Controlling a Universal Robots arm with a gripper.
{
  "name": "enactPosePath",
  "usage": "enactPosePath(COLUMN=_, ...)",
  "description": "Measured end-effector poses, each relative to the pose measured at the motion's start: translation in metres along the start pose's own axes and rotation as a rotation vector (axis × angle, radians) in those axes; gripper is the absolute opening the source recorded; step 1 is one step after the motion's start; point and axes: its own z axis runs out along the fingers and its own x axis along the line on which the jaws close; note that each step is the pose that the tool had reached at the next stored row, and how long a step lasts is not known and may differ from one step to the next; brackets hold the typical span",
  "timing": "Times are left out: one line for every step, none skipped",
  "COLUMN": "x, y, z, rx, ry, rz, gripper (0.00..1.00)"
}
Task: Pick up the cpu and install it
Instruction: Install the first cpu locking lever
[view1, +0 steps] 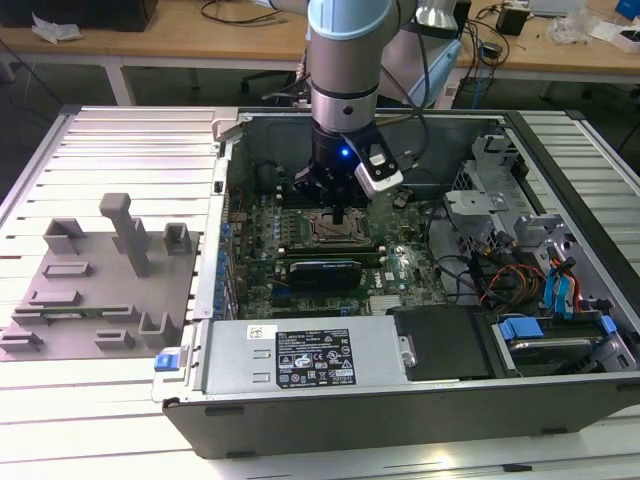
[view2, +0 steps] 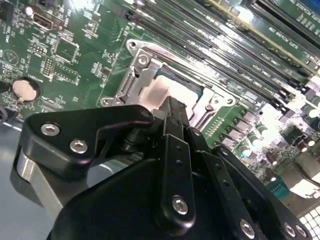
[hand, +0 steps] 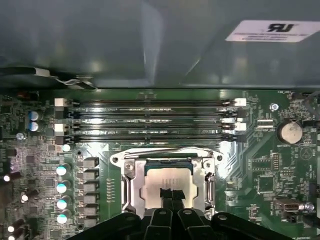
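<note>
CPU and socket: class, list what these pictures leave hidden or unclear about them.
- Near edge of the cpu: first wrist view, covered by the tool.
- Whether the cpu lies fully seated in the socket frame: cannot tell.
- Most of the cpu: second wrist view, behind the tool's linkage.
- Socket: exterior view, under the arm.

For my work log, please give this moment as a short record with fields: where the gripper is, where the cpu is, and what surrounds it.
gripper: inside the open computer case, its tips down on the cpu
cpu: lies flat within the socket frame on the motherboard
socket frame: open around the cpu, metal bracket on the sides
nearby: memory slots run beside the socket
outside the case: grey fixture plate on the exterior view's left
</note>
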Motion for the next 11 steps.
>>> enactPosePath(x=-0.0003, y=0.0, z=-0.0001, rx=0.0002, ry=0.0003, rz=0.0, gripper=0.11)
enactPosePath(x=-0.0004, y=0.0001, z=-0.0007, rx=0.0003, ry=0.0004, rz=0.0, gripper=0.11)
enactPosePath(x=-0.0007, y=0.0001, z=-0.003, rx=0.0005, ry=0.0004, rz=0.0, gripper=0.11)
enactPosePath(x=-0.0008, y=0.0001, z=-0.0046, rx=0.0004, ry=0.0004, rz=0.0, gripper=0.11)
enactPosePath(x=-0.001, y=0.0, z=-0.0073, rx=0.0006, ry=0.0004, rz=0.0, gripper=0.11)
enactPosePath(x=-0.0013, y=0.0, z=-0.012, rx=0.0005, ry=0.0004, rz=0.0, gripper=0.11)
enactPosePath(x=-0.0015, y=0.0001, z=-0.0152, rx=0.0004, ry=0.0003, rz=0.0, gripper=0.11)
enactPosePath(x=-0.0016, y=0.0, z=-0.0184, rx=0.0005, ry=0.0003, rz=0.0, gripper=0.11)
enactPosePath(x=-0.0019, y=0.0001, z=-0.0228, rx=0.0006, ry=0.0004, rz=0.0, gripper=0.11)
enactPosePath(x=-0.002, y=0.0, z=-0.0257, rx=0.0008, ry=0.0003, rz=0.0, gripper=0.11)
enactPosePath(x=-0.0022, y=0.0, z=-0.0289, rx=0.001, ry=0.0004, rz=0.0, gripper=0.11)
